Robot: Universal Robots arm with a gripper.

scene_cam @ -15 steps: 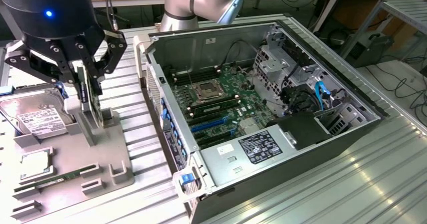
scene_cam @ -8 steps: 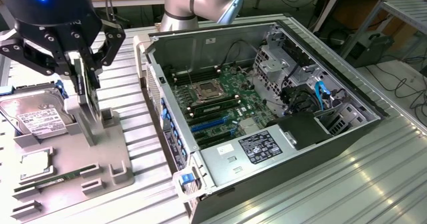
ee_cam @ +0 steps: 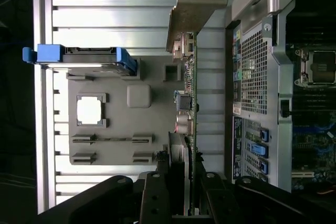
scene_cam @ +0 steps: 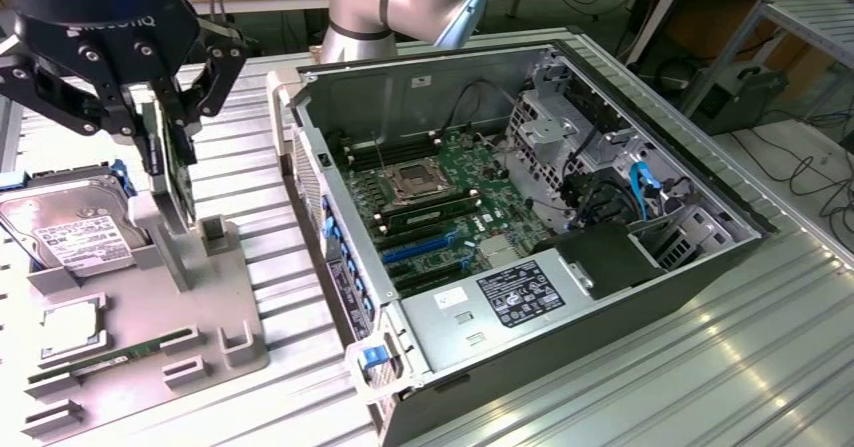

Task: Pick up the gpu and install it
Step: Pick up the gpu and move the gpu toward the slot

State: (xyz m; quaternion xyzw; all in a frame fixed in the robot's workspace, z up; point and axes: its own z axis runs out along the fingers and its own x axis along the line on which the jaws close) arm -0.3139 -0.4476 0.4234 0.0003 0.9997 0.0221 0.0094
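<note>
1. The gpu (scene_cam: 174,192) stands on edge over the grey fixture tray (scene_cam: 214,307), at the exterior view's left. Its silver end bracket (ee_cam: 191,3) is at the end far from the claw. Upright storage leaves both faces free for gripping.
2. The claw (scene_cam: 167,132) is pinched on the gpu's upper edge, with one finger against each face. The card is thus kept vertical, edge downward.
3. Whether the card's lower edge is seated in the tray's slot or just clear of it cannot be told.
4. A hard drive (scene_cam: 67,232), a processor chip (scene_cam: 74,327) and a memory stick (scene_cam: 114,359) are kept in separate recesses of the same tray.
5. The open computer case (scene_cam: 534,297) is laid on its side on the slatted bench (scene_cam: 694,387), just beside the tray. Its motherboard (scene_cam: 454,202) and blue expansion slots (scene_cam: 427,247) are thereby exposed from above.
</note>
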